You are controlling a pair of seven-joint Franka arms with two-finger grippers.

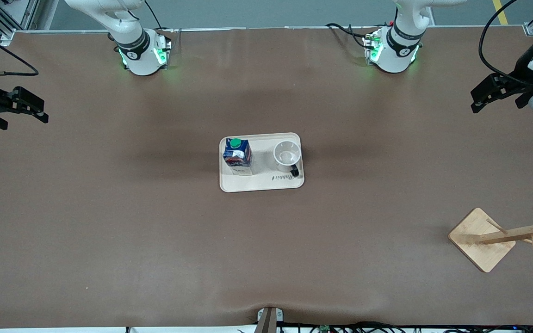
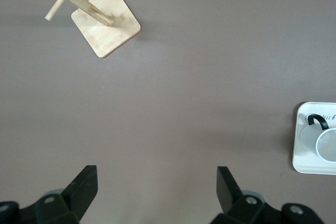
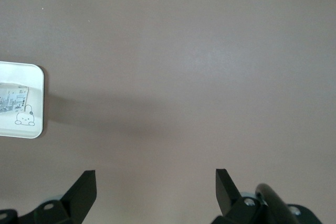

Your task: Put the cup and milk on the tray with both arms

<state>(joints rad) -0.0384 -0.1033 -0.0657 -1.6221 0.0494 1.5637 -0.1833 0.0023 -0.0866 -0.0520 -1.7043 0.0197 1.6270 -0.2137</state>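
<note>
On the tray (image 1: 262, 183) stood milk (image 1: 238, 157) and cup (image 1: 287, 154); left claw (image 2: 155, 192) and right claw (image 3: 155, 190) hung wide, empty, above the desk (image 1: 109, 222) ends; best to keep them away

Brown surface (image 1: 109, 208), carrying a cream tray (image 1: 262, 184) at its middle and a wooden rack (image 1: 481, 239) toward the left arm's end.
</note>
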